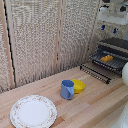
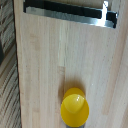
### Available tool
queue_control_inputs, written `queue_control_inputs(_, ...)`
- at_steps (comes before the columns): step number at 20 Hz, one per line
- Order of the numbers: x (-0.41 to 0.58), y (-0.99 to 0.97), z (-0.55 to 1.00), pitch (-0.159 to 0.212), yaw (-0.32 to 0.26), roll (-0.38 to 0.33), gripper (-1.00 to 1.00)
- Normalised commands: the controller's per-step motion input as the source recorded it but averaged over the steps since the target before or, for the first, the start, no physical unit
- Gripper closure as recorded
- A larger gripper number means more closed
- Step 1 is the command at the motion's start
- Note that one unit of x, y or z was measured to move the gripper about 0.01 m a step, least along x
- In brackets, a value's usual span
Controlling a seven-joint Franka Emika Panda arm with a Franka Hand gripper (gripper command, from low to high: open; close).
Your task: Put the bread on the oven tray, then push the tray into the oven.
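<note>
Seen only in the exterior view, all but the flap: the oven (image 1: 116, 49) at the exterior view's right, black on top, front open; the oven pan (image 1: 111, 62) lying in the opening, dark with parallel bars; the bread (image 1: 107, 58) resting on those bars, orange-yellow and small; the long black barred flap (image 1: 95, 73) lying on the wooden table (image 1: 95, 102) just in front of the oven. Also there alone — one blue mug (image 1: 67, 89) upright, one patterned plate (image 1: 33, 111) near the front edge at the exterior view's left, woven screens (image 1: 35, 37) behind.

Up at the top right of the exterior view, the clamp (image 1: 108, 27): white block, two blue-tipped fingers hanging above the oven, apart from each other and pinching nothing, though small and blurred.

Shown in both: one yellow bowl (image 2: 75, 106), touching the mug's side in the exterior view; the flap again in the wrist view as a dark bar with a bright metal end; bare wood between the two.

No fingers in the wrist view; no bread, pan or oven body there either.

Counted: one oven, one pan, one bread, one flap, one mug, one bowl, one plate.
</note>
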Motion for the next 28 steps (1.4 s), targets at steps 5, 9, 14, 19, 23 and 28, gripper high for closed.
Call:
queue_control_inputs(5, 0.182, 0.05, 0.0, 0.057, 0.262, -0.196, -1.0)
queue_control_inputs(9, 0.026, 0.28, 0.11, 0.157, 0.162, -0.242, -1.0)
queue_control_inputs(14, -0.039, 0.3, 0.0, 0.146, 0.071, -0.37, -1.0)
queue_control_inputs(19, -0.061, 0.29, 0.0, 0.139, 0.068, -0.375, -1.0)
queue_control_inputs(23, -0.122, 0.41, 0.05, 0.189, 0.077, -0.301, -1.0)
queue_control_inputs(28, -0.169, 0.54, 0.12, 0.229, 0.056, -0.25, -1.0)
